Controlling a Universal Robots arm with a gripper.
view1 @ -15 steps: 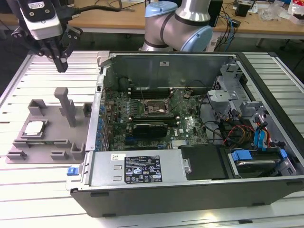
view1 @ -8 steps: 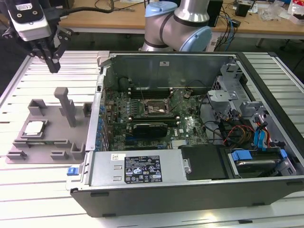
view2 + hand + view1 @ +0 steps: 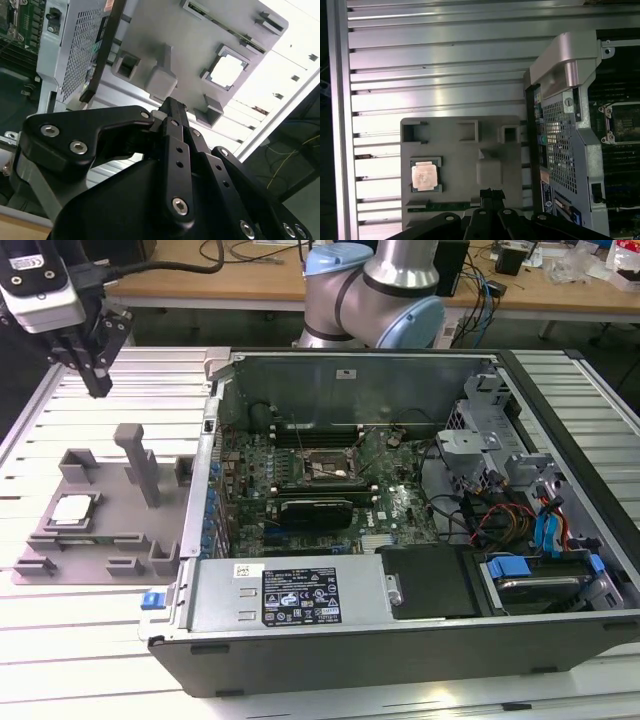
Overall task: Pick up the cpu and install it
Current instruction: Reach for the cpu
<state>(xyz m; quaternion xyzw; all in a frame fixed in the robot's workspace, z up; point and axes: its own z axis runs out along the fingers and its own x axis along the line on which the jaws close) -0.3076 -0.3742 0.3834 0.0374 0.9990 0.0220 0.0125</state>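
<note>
The cpu (image 3: 75, 508) is a small silvery square lying flat in a pocket of the gray tray (image 3: 105, 532), at the exterior view's left, beside the open computer case. It also appears in both wrist views, on the tray (image 3: 455, 150), as the cpu (image 3: 424, 177) and the cpu (image 3: 228, 69). My gripper (image 3: 99, 387) hangs well above the tray's far end, apart from the chip. Its black fingers (image 3: 172, 112) are shut together with nothing between them. The dark motherboard socket (image 3: 327, 467) lies inside the case.
The open computer case (image 3: 400, 500) holds the motherboard, cables and drive bays. Its metal side wall (image 3: 560, 135) stands right beside the tray. A tall post (image 3: 138, 462) rises from the tray. Ribbed metal tabletop (image 3: 435, 65) surrounds the tray.
</note>
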